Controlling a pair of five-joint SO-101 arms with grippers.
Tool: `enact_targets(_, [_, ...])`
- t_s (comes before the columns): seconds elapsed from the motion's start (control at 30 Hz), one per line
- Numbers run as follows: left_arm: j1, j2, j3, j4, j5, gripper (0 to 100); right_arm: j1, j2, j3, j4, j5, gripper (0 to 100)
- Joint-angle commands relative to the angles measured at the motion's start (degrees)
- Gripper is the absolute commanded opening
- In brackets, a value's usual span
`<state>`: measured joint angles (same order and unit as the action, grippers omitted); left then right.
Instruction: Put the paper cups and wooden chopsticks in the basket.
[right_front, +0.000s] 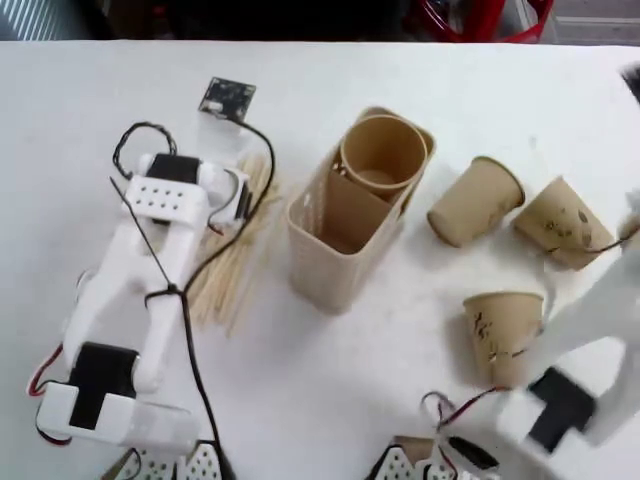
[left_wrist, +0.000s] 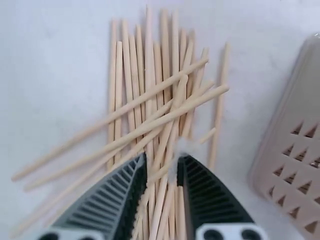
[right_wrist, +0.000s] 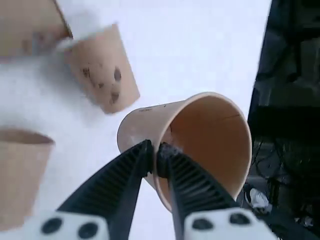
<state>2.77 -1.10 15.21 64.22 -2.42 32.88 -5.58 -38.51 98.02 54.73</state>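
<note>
Left hand (left_wrist: 160, 162): open over the pile of wooden chopsticks (left_wrist: 160, 100), not yet closed on any. The sticks run lengthwise between the jaws, along the hand's own reach.
Pile: flat on the counter (right_front: 300, 400), partly under the left arm, with some sticks crossed over the rest.
Basket (right_front: 330, 270): upright and open-topped, just beside the pile on its right. It sits between the two arms.
Cup in basket (right_front: 383, 150): stands mouth up at the far end, leaving the near end free.
Way in: my guess is the long sticks must be lifted and tipped on end to clear the basket wall. Crossed sticks may drag along.
Right hand (right_wrist: 154, 150): clamped on the rim of the held cup (right_wrist: 210, 135), one jaw inside and one outside.
Loose cups (right_front: 477, 200): on the counter right of the basket, near the right arm and well apart from the sticks.
</note>
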Motion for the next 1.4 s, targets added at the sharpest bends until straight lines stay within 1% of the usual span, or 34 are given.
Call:
enact_targets(0.0, [-0.5,-2.2,1.4,-2.8,0.6,12,-13.6,-12.2,-2.5,0.5,-12.9,1.8])
enact_targets(0.1, [-0.5,-2.2,3.0,-5.7,0.6,12,-26.9,-17.9,-2.3,-0.5,-22.7,1.8])
enact_targets(0.17, [-0.6,-2.2,3.4,-6.6,0.6,12,-33.9,-19.0,-2.2,-2.0,-28.5,1.8])
enact_targets(0.27, [-0.6,-2.2,3.8,-7.1,0.7,12,-41.5,-18.1,-1.4,-4.5,-34.1,1.8])
enact_targets(0.37, [-0.7,-2.1,3.9,-7.5,0.7,12,-46.5,-15.2,1.3,-7.1,-35.4,1.8])
enact_targets(0.53, [-2.2,-2.2,3.7,-7.7,0.7,12,-46.8,-11.2,5.7,-11.6,-35.5,1.8])
enact_targets(0.7, [-2.2,-2.2,3.8,-8.2,0.7,12,-46.8,-8.0,8.7,-14.1,-35.4,1.8])
enact_targets(0.93, [-2.1,-2.1,3.9,-8.2,0.7,12,-42.9,-3.2,9.5,-15.7,-35.2,1.8])
enact_targets(1.1, [-2.1,-2.1,3.9,-8.2,0.7,12,-41.4,-3.8,9.3,-14.5,-34.9,1.8])
enact_targets(1.37, [-2.2,-2.1,3.9,-8.2,0.7,12,-42.2,-8.0,9.3,-11.1,-34.9,1.8])
